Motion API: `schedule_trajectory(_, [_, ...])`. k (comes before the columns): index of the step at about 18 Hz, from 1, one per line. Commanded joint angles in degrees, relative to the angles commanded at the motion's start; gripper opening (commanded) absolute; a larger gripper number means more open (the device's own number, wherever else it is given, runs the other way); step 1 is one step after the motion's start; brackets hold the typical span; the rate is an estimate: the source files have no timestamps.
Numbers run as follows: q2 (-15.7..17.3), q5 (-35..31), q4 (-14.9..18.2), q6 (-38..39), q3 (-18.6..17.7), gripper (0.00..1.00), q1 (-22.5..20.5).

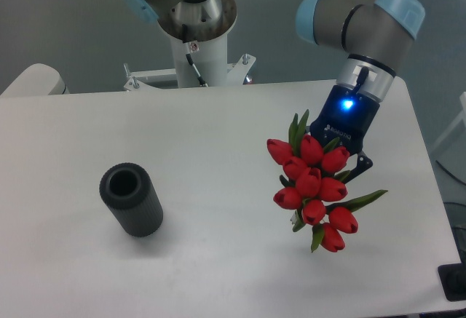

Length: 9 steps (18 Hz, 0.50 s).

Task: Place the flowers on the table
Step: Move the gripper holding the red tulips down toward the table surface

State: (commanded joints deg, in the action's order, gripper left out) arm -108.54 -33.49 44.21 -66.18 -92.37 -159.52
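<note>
The flowers [313, 187], a bunch of red tulip buds with green leaves, hang in my gripper [348, 167] over the right part of the white table [218, 136]. The buds face the camera and cover the stems and most of the fingers. The gripper is shut on the bunch from behind and above. I cannot tell whether the lowest buds touch the tabletop.
A dark grey ribbed cylinder [132, 200] stands open end up on the left part of the table. The arm's white base post [196, 49] rises at the table's far edge. The table's right edge lies close to the flowers.
</note>
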Motion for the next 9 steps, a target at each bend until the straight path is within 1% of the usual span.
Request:
schedule_trajectory(2, [0.00, -0.35, 0.00, 0.00, -0.09, 0.32, 0.09])
schedule_trajectory(5, [0.53, -4.55, 0.09, -0.18, 0.00, 0.32, 0.44])
schedule_trajectory(6, [0.88, -6.75, 0.09, -0.26, -0.09, 0.32, 0.61])
schedule_trajectory(9, [2.02, -15.35, 0.35, -0.26, -0.17, 0.32, 3.77])
